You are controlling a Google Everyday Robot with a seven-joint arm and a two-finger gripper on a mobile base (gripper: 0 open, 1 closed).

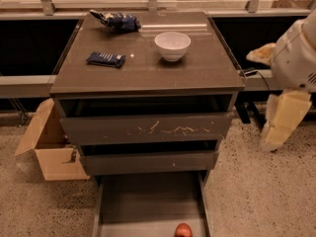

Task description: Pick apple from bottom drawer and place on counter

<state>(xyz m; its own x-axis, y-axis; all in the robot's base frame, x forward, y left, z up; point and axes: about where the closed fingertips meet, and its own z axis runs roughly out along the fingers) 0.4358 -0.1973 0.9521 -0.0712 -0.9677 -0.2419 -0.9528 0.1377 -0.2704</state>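
Observation:
The apple [183, 230], small and red, lies on the floor of the open bottom drawer [148, 206] near its front edge, partly cut off by the bottom of the camera view. The counter [148, 68] is the glossy grey-brown top of the drawer cabinet. My arm hangs at the right edge, beside the cabinet. Its pale end, the gripper [279, 122], points down at about the height of the top drawer, well to the right of and above the apple, holding nothing that I can see.
On the counter stand a white bowl [172, 45], a dark blue packet [105, 59] and a dark blue bag [118, 20] at the back. An open cardboard box [49, 147] sits on the floor left of the cabinet. The scratched top drawer front [148, 128] is slightly pulled out.

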